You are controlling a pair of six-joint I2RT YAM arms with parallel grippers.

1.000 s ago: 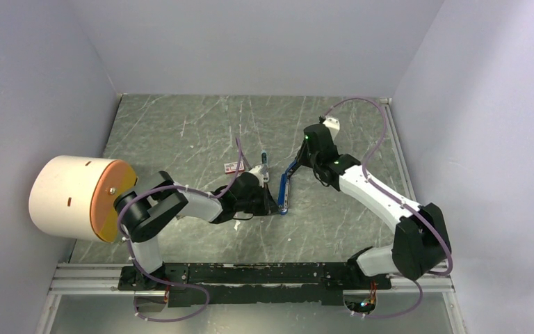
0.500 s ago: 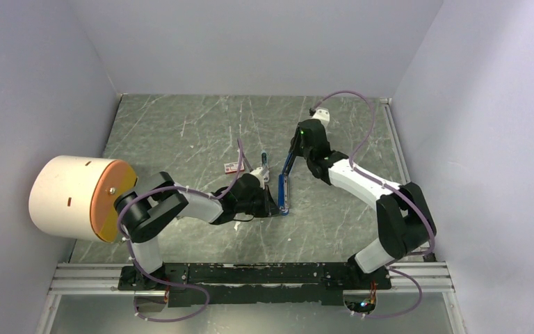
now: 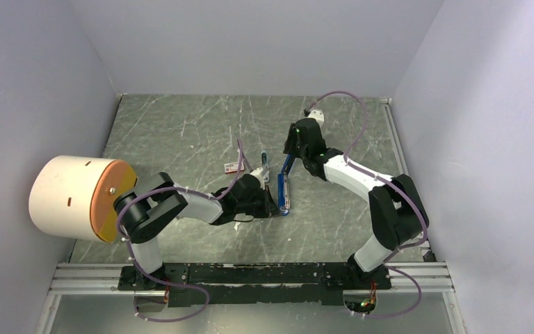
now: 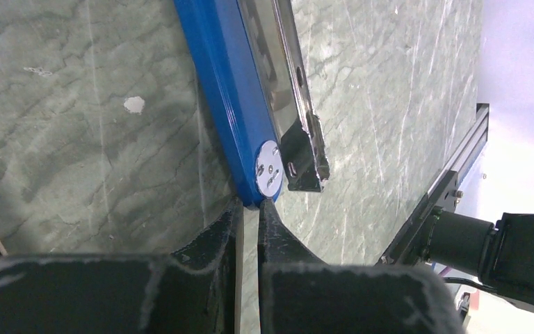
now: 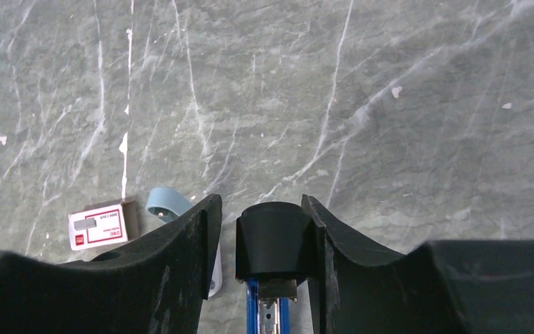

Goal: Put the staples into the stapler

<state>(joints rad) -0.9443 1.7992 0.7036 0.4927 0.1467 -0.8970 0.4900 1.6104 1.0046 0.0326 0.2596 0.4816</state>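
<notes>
The blue stapler [image 3: 284, 193] lies mid-table with its top arm swung up toward my right gripper [image 3: 290, 158]. In the right wrist view the arm's black front cap [image 5: 274, 240] sits between my fingers; the right finger [image 5: 320, 236] touches it and a thin gap shows on the left. My left gripper [image 3: 270, 203] is at the near front end of the stapler's base. In the left wrist view its fingertips [image 4: 270, 209], almost shut, pinch the blue rounded end [image 4: 261, 184], and the shiny open magazine [image 4: 278, 69] runs away from me. No staples are in view.
A small red-and-white box [image 3: 233, 167] and a pale blue-grey piece [image 3: 264, 158] lie just left of the stapler; both show in the right wrist view, the box [image 5: 101, 226] and the piece [image 5: 167, 202]. A big white drum with an orange face [image 3: 76, 198] stands at the left.
My right gripper has moved left and toward the back with the stapler's top arm, which now stands steeper. The left arm and the stapler's base have not moved.
</notes>
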